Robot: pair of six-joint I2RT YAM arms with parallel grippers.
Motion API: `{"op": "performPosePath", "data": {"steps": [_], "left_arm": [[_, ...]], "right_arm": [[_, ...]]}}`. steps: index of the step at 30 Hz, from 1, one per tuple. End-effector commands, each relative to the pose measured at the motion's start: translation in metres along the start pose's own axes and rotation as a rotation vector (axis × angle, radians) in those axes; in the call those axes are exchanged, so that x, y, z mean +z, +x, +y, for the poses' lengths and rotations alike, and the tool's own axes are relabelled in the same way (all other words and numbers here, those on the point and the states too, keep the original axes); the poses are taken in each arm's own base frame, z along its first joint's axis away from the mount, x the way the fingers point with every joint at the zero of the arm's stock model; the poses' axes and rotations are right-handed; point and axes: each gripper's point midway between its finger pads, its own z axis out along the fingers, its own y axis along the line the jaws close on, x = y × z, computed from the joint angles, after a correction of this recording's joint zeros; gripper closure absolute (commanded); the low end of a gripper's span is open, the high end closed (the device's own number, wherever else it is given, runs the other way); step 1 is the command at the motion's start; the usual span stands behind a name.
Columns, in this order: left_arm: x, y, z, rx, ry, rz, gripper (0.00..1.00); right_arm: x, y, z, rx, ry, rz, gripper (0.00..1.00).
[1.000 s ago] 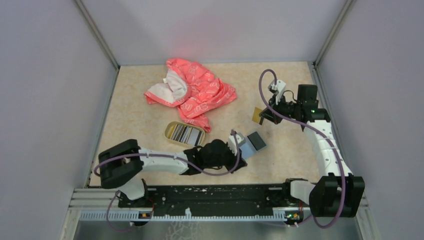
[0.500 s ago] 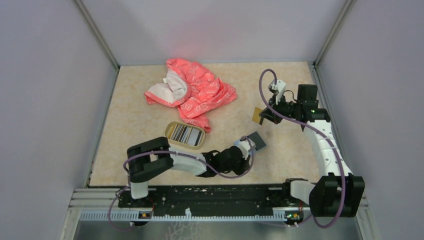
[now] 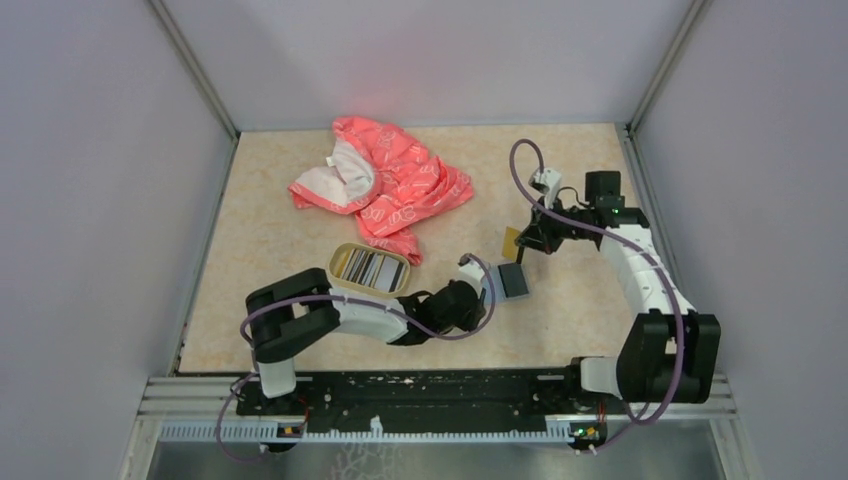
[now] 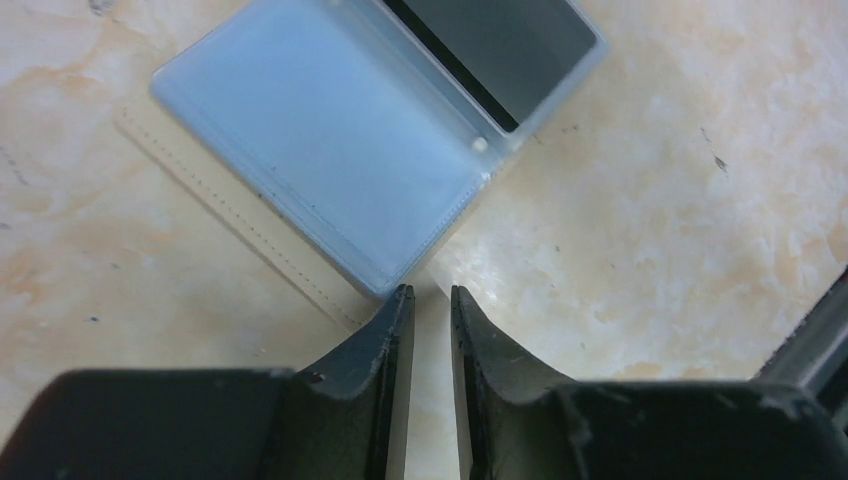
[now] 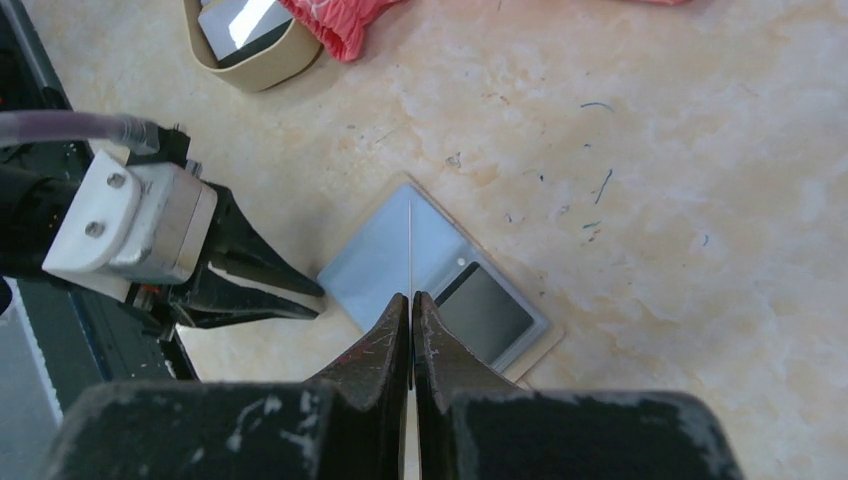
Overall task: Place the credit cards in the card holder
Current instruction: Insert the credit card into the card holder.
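The card holder lies open on the table, blue-grey lining up, with a dark card in its far pocket. My left gripper sits at the holder's near corner. Its jaws stand a narrow gap apart, with only table between them. My right gripper hovers above the holder, shut on a golden-tan credit card. That card shows edge-on in the right wrist view. More credit cards lie in the oval dish.
The gold-rimmed oval dish sits left of the holder, touching the pink-red patterned cloth behind it. My left gripper lies low beside the holder. Grey walls enclose the table on three sides.
The left arm folded its elbow inward and its gripper drew back to the holder's near corner, jaws slightly parted. The right arm moved the tan card down toward the holder.
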Motion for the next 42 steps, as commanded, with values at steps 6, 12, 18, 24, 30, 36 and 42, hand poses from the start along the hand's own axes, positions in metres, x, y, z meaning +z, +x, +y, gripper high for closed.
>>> {"op": "performPosePath", "data": {"steps": [6, 12, 18, 24, 30, 36, 42], "left_arm": [[-0.011, -0.010, 0.020, 0.000, 0.012, -0.011, 0.73], [-0.043, -0.015, 0.013, 0.047, 0.142, -0.075, 0.72], [-0.068, -0.038, 0.024, 0.072, 0.120, -0.193, 0.49], [-0.077, -0.054, 0.030, 0.018, 0.097, -0.271, 0.05], [-0.085, -0.056, 0.024, 0.006, 0.153, -0.311, 0.05], [-0.075, -0.046, 0.030, -0.040, 0.117, -0.285, 0.16], [-0.066, -0.048, 0.030, -0.050, 0.089, -0.279, 0.31]], "right_arm": [[0.009, 0.000, 0.000, 0.069, -0.101, -0.001, 1.00], [0.022, 0.016, -0.009, 0.194, -0.117, 0.045, 1.00], [0.030, 0.030, -0.025, 0.301, -0.028, 0.068, 1.00], [0.030, 0.041, -0.012, 0.371, -0.068, 0.115, 1.00], [0.035, 0.058, 0.002, 0.418, -0.104, 0.104, 1.00], [0.042, 0.072, 0.001, 0.480, -0.120, 0.136, 1.00], [0.045, 0.075, -0.006, 0.512, -0.099, 0.148, 1.00]]}}
